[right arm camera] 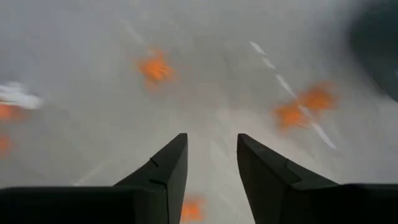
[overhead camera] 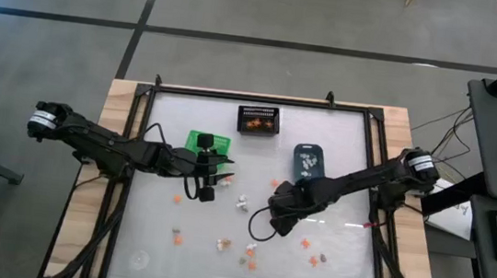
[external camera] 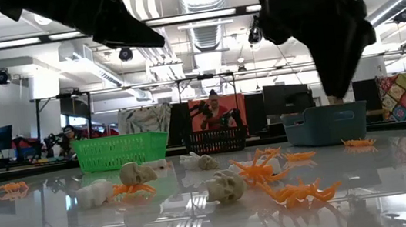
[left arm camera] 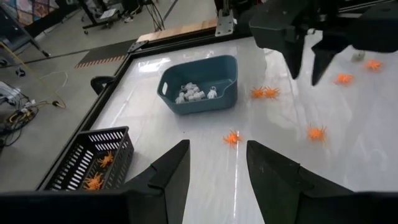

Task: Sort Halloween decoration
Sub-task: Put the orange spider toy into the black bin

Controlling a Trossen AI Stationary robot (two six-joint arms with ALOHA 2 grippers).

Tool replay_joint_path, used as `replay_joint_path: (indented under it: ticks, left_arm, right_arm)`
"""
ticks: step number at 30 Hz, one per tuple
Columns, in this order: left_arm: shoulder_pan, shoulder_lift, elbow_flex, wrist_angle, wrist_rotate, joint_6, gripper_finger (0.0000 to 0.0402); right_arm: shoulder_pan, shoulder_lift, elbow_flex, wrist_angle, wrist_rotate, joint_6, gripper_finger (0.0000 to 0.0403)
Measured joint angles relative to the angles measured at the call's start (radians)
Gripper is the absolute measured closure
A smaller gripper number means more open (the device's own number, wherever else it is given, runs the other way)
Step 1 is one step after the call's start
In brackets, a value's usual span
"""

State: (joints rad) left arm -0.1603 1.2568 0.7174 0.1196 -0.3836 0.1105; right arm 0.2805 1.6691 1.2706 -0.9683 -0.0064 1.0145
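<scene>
Tiny Halloween trinkets lie scattered on the glossy white tabletop: orange spiders (external camera: pixel 298 192), pale skulls (external camera: pixel 225 186) and a white figure (external camera: pixel 95 193). More of them show in the high view (overhead camera: pixel 249 248). My left gripper (left arm camera: pixel 217 168) hovers open near the green bin (overhead camera: pixel 206 142), with nothing between its fingers. My right gripper (left arm camera: pixel 305 59) hangs open above the middle of the table (overhead camera: pixel 279 218), pointing steeply down, also empty. The blue-grey bin (left arm camera: pixel 199 84) holds white trinkets. The black mesh bin (left arm camera: pixel 93 158) holds orange spiders.
The three bins stand along the far part of the table: green (external camera: pixel 120 149), black mesh (overhead camera: pixel 258 120), blue-grey (overhead camera: pixel 308 159). A raised frame (overhead camera: pixel 152 92) edges the table. People and desks show in the room beyond.
</scene>
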Motion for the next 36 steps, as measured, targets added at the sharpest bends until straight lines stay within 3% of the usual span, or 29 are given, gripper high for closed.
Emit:
replay_joint_path:
  ticks: [7,14,19,30,36]
  left_arm:
    - [0.000,0.000,0.000,-0.020,0.000,0.010,0.0261]
    - [0.000,0.000,0.000,-0.026,-0.001,0.015,0.0261]
    - [0.000,0.000,0.000,-0.025,-0.001,0.024,0.0261]
    - [0.000,0.000,0.000,-0.023,-0.002,0.027,0.0261]
    - [0.000,0.000,0.000,-0.022,-0.002,0.027,0.0260]
  right_arm:
    - [0.003,-0.010,-0.026,-0.047,0.006,0.053,0.0248]
    - [0.003,-0.056,-0.145,-0.039,0.033,0.165,0.0212]
    - [0.001,-0.090,-0.259,0.097,0.036,0.236,0.0196]
    - [-0.037,-0.089,-0.357,0.266,0.086,0.261,0.0194]
    - [-0.049,-0.089,-0.394,0.316,0.089,0.263,0.0212]
